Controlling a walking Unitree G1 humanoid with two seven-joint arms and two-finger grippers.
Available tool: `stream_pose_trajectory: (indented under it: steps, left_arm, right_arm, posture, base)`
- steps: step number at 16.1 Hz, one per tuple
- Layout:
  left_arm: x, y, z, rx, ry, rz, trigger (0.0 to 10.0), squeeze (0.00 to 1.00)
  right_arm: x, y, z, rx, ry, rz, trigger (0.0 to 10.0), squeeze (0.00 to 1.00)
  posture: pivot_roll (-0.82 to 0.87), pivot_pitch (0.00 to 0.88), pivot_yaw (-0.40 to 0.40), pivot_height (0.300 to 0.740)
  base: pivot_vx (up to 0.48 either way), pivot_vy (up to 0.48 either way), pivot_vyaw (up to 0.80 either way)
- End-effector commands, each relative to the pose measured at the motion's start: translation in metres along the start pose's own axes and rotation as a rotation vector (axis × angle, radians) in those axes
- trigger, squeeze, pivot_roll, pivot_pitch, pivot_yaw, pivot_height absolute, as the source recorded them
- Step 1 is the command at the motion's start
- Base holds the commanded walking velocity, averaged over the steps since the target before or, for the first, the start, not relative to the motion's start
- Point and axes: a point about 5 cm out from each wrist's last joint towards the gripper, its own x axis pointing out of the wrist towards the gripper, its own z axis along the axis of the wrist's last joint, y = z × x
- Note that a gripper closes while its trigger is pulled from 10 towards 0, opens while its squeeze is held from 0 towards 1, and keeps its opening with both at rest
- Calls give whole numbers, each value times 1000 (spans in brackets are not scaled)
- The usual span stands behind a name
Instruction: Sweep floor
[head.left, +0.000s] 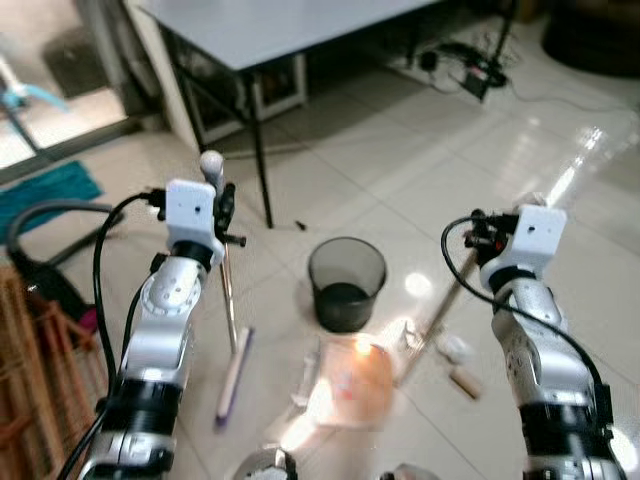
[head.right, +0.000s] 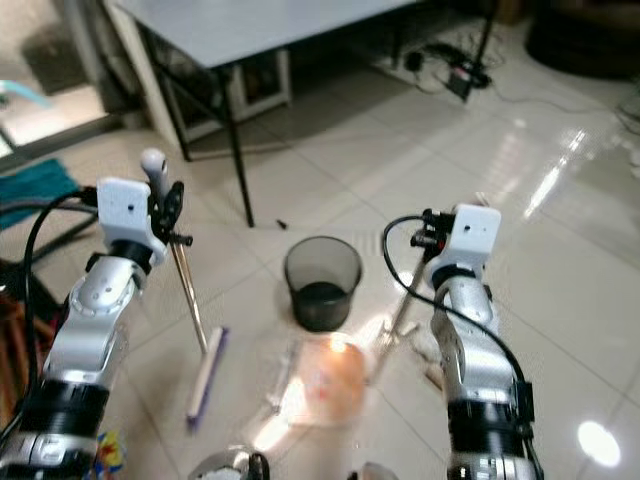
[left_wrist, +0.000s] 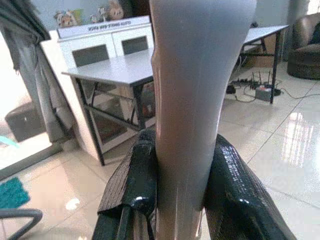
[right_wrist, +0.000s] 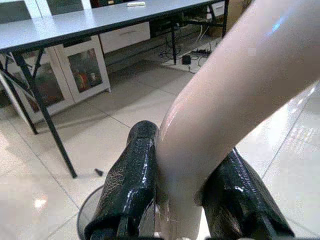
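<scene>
Left gripper (left_wrist: 177, 200) has its jaws clamped on the top of the broom handle (head.left: 228, 295), which stands nearly upright; the broom head (head.left: 233, 375) rests on the tiled floor (head.left: 400, 150). Right gripper (right_wrist: 182, 200) has its jaws closed around the slanted dustpan handle (head.left: 445, 305), whose orange pan (head.left: 350, 385) lies on the floor just in front of a black mesh wastebasket (head.left: 346, 283). A small dark scrap (head.left: 300, 225) lies near the leg of the grey tabletop (head.left: 290, 30).
</scene>
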Motion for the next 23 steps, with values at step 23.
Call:
stream_pose_trajectory:
  steps: [23]
  left_arm:
    - [28, -1, 12, 13, -197, 4, 10000, 0]
  right_arm:
    - [17, -10, 9, -174, -243, -62, 10000, 0]
  posture:
    - [35, 203, 60, 740]
  base:
    - [0, 0, 0]
